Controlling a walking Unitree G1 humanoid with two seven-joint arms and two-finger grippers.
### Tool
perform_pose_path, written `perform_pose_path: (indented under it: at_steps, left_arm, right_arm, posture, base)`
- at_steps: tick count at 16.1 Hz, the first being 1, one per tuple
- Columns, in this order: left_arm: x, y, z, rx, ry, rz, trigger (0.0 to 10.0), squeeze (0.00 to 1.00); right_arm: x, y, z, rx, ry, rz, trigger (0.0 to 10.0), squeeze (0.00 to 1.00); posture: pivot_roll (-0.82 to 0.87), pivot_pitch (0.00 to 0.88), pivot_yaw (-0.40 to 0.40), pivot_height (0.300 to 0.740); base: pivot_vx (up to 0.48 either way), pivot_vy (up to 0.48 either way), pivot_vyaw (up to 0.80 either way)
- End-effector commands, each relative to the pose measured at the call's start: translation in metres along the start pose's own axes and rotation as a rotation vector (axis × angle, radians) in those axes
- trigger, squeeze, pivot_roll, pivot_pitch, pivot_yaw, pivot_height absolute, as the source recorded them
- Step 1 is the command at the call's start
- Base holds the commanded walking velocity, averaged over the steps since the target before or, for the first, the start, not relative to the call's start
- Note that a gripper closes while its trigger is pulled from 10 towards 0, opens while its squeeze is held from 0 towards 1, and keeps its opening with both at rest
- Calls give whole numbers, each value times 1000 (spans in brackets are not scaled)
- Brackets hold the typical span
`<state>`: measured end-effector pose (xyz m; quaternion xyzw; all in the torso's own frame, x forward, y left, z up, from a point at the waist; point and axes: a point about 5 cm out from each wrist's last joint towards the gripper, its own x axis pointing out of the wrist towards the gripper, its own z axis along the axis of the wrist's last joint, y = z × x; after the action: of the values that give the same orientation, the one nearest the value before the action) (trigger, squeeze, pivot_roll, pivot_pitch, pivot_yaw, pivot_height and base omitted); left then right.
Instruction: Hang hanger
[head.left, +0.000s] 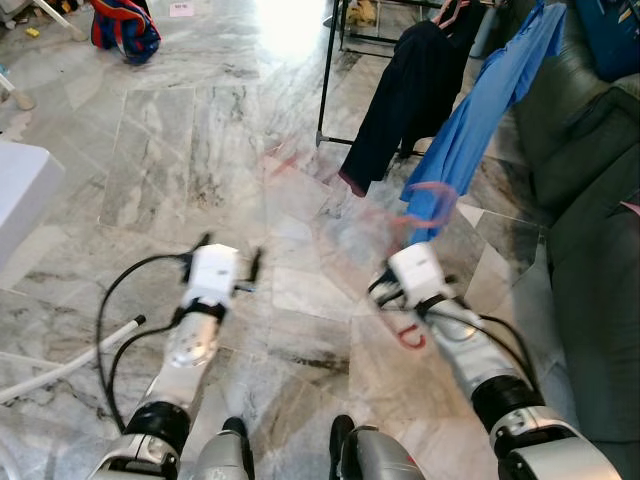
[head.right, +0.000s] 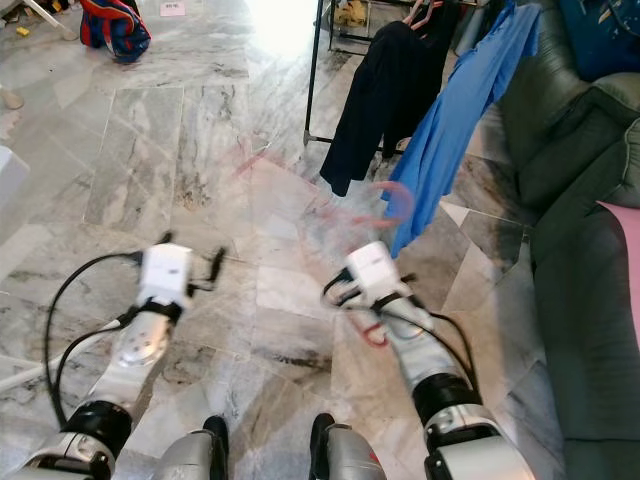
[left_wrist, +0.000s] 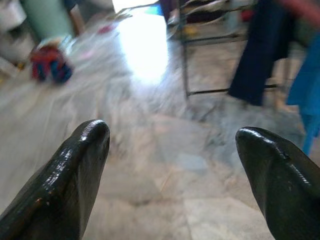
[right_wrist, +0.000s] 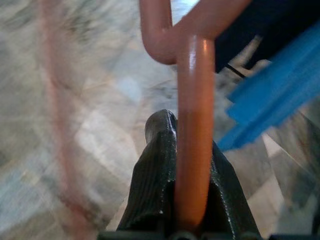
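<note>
We take the black clothes rack (head.left: 330, 70) as our landmark. Our right gripper (right_wrist: 192, 165) has its fingers closed tight on the stem of the pink hanger (right_wrist: 194, 125), which stands up out of the grip and forks just above it. In the eye views the hanger is a pale pink blur reaching from our right wrist toward the foot of the rack, so we are probably mid-swing, though the blur keeps us from being sure how it is tilted. Our left gripper (left_wrist: 172, 175) is spread wide and holds nothing, hovering over the marble floor (head.left: 200, 150) on the side of us away from the rack.

Two garments already hang off the rack: a dark garment (head.left: 405, 100) near its upright and a blue shirt (head.left: 480, 120) just beyond it, next to the grey sofa (head.left: 590, 200).

The risks we see from here:
- The hanger's hook could snag the blue shirt, since that shirt hangs between us and the rail
- A fast swing might twist the thin stem in our grip and leave the hook facing the wrong way
- The rail itself sits above what we can see, so we could misjudge the reach
</note>
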<state>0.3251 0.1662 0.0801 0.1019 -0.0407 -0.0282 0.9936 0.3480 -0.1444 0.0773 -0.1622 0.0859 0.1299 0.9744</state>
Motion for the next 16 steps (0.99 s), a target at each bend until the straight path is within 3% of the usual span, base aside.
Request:
perform_pose_path:
  at_steps: [1, 2, 3, 4, 9, 12, 16]
  left_arm:
    - [-4, 0, -8, -30, 48, 25, 10000, 898]
    - [-3, 1, -9, -61, 63, 29, 10000, 0]
    - [-3, 1, -11, -89, 85, 32, 10000, 0]
    - [-3, 0, -12, -109, 99, 34, 10000, 0]
    - [-1, -10, -10, -139, 113, 0, 10000, 0]
    - [-2, -15, -12, -148, 125, -15, 10000, 0]
    - [-3, -20, -12, -157, 134, -40, 10000, 0]
  right_arm:
    - [-2, 0, -4, 58, 17, -27, 784, 0]
    - [-1, -2, -2, 95, 17, -53, 6667, 0]
    - [0, -2, -2, 140, 32, -71, 10000, 0]
    - [2, -1, -1, 209, 64, -97, 10000, 0]
    - [4, 3, 9, 258, 44, -102, 10000, 0]
    - [6, 5, 11, 263, 62, -91, 10000, 0]
    - [7, 8, 16, 273, 62, -81, 10000, 0]
  posture:
    - [87, 230, -107, 740]
    - [87, 230, -107, 740]
    - [82, 228, -108, 740]
    - [82, 228, -108, 740]
    - [75, 223, -116, 740]
    - [73, 223, -121, 740]
    - [68, 216, -125, 740]
  base:
    - [0, 0, 0]
    - [0, 0, 0]
    - [0, 0, 0]
    - [0, 0, 0]
    - [0, 0, 0]
    - [266, 0, 0]
    - [383, 0, -611]
